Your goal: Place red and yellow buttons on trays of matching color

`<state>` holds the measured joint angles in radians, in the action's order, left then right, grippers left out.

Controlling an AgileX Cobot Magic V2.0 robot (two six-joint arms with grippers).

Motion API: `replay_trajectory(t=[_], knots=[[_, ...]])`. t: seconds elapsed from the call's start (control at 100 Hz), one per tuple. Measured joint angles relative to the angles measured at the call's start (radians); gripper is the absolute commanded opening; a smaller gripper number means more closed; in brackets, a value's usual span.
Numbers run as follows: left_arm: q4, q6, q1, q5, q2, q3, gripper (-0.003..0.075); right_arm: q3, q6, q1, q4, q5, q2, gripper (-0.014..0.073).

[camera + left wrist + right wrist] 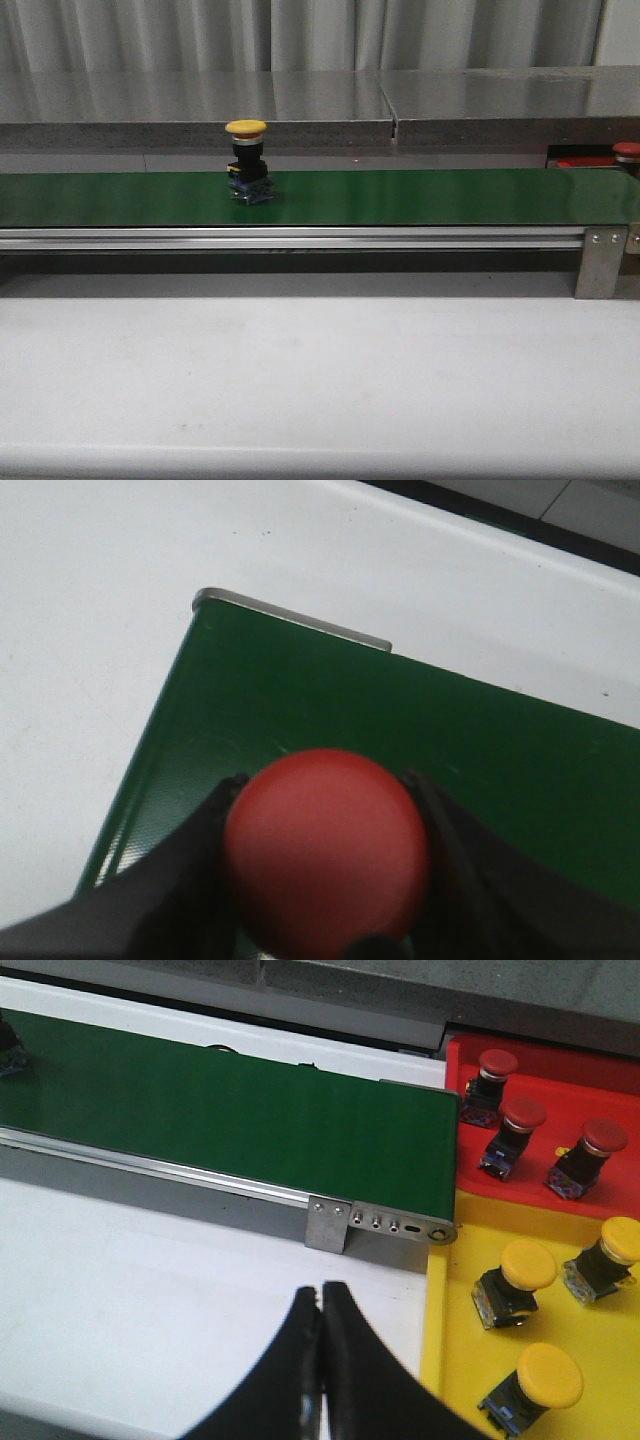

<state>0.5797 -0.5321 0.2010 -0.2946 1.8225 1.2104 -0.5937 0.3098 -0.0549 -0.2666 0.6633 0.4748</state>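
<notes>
My left gripper point(325, 780) is opening around a red button point(328, 850) over the end of the green belt point(480, 750). A yellow button point(246, 160) stands upright on the belt point(420, 195) in the front view. My right gripper point(321, 1292) is shut and empty over the white table point(150, 1300), near the belt's other end. The red tray point(560, 1065) holds three red buttons point(518, 1125). The yellow tray point(455, 1360) next to it holds three yellow buttons point(520, 1280). Neither gripper shows in the front view.
A metal bracket point(380, 1225) closes the belt's end beside the trays. An aluminium rail point(290, 238) runs along the belt's front. A grey ledge point(300, 105) and a curtain stand behind the belt. The red tray's edge point(590, 160) shows at far right.
</notes>
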Motion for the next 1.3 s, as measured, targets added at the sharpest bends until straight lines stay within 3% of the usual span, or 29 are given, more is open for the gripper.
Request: replay_trajectory(t=[0.09,0.19,0.47,0.91,1.3], knots=[[0.000,0.000,0.000,0.000,0.002,0.000,0.0596,0.000,0.000,0.000,0.000,0.000,0.000,-0.0067],[-0.002,0.000,0.000,0.000,0.006,0.000,0.0650,0.000,0.000,0.000,0.000,0.000,0.000,-0.0067],[-0.006,0.000,0.000,-0.009,-0.005,0.002,0.0650,0.000,0.000,0.000,0.000,0.000,0.000,-0.0067],[-0.010,0.000,-0.066,-0.184,-0.038,0.183,0.0650,0.000,0.000,0.000,0.000,0.000,0.000,-0.0067],[-0.014,-0.046,-0.147,-0.186,-0.287,0.145,0.0615,0.000,0.000,0.000,0.000,0.000,0.000,-0.0067]])
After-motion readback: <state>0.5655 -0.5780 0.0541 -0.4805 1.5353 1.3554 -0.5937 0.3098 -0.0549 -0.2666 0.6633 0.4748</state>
